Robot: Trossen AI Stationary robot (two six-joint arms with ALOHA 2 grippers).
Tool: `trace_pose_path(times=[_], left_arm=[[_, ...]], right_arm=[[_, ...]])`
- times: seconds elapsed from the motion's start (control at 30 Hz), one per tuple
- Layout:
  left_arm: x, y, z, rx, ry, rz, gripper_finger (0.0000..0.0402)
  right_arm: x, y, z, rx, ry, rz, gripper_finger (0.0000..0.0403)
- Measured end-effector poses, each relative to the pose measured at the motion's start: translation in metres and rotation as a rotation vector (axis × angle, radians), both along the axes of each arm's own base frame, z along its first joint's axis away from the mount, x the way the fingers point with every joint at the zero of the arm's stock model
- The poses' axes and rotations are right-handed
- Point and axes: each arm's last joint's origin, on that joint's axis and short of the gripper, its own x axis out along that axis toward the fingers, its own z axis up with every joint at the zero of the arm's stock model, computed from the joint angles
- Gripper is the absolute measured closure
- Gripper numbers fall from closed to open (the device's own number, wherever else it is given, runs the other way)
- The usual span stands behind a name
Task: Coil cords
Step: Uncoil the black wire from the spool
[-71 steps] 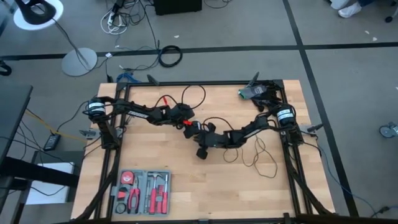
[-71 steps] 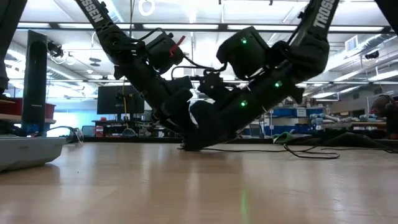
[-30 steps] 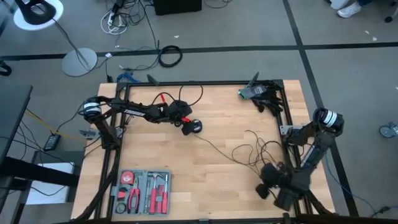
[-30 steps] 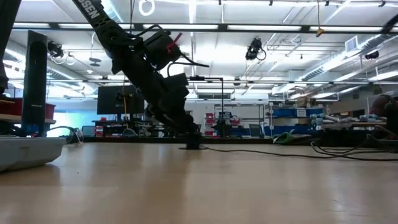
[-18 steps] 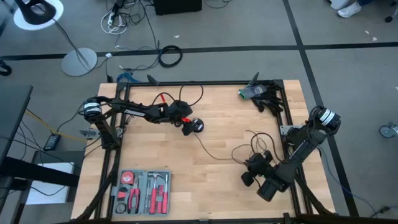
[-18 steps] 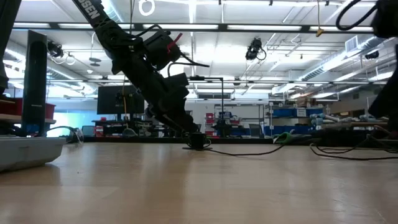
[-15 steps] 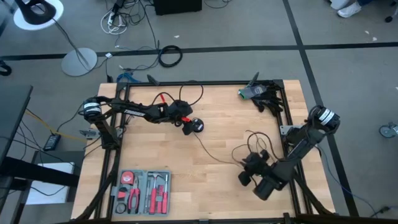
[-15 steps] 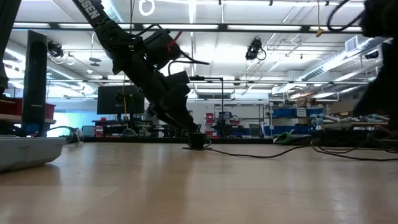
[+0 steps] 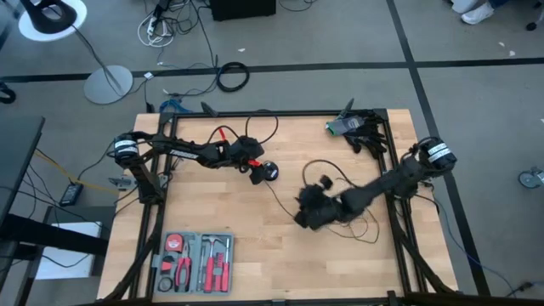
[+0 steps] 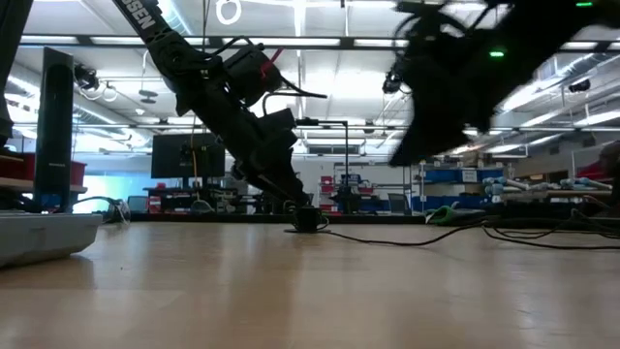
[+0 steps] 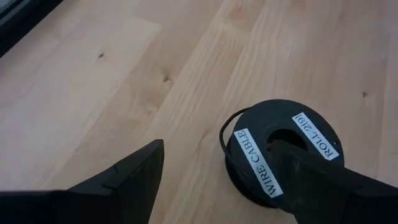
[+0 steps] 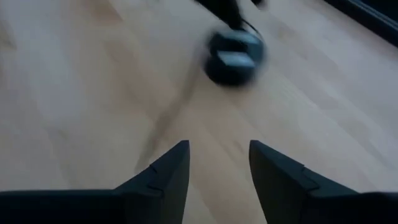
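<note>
Left gripper (image 11: 217, 180) spread, one finger seemingly on the puck (image 11: 280, 155); right gripper (image 12: 217, 165) parted, empty, mid-table.

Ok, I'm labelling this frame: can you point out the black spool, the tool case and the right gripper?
black spool (image 11: 283, 152): left wrist view, its labelled top face.
tool case (image 9: 194, 262): high view, middle of its tray.
right gripper (image 12: 217, 168): right wrist view, between its open fingertips.

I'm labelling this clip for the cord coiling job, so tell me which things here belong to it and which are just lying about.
Part of the job:
- black cord, loose on the table
- black spool labelled WIRE CABLE
- left gripper, at the spool
- right gripper, open, mid-table

Lying about:
- tool kit
- green-and-black item, far corner
</note>
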Motion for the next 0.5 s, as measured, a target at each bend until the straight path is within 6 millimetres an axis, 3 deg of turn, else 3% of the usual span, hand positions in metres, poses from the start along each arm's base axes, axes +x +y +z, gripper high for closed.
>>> trace_pose_path(times=[0.13,0.4,0.5], left_arm=[[-0.001,-0.002,-0.007,-0.005,0.002,-0.015,0.0102],[-0.002,-0.005,-0.01,-0.029,-0.047,-0.026,0.0102],[0.0,-0.005,-0.009,-0.021,-0.07,-0.03,0.0102]], right_arm=[[0.024,-0.024,0.009,0.022,-0.052,0.112,0.0237],[0.038,-0.057,0.014,0.046,-0.09,0.115,0.0238],[0.048,-0.067,0.005,0.097,-0.113,0.128,0.0238]])
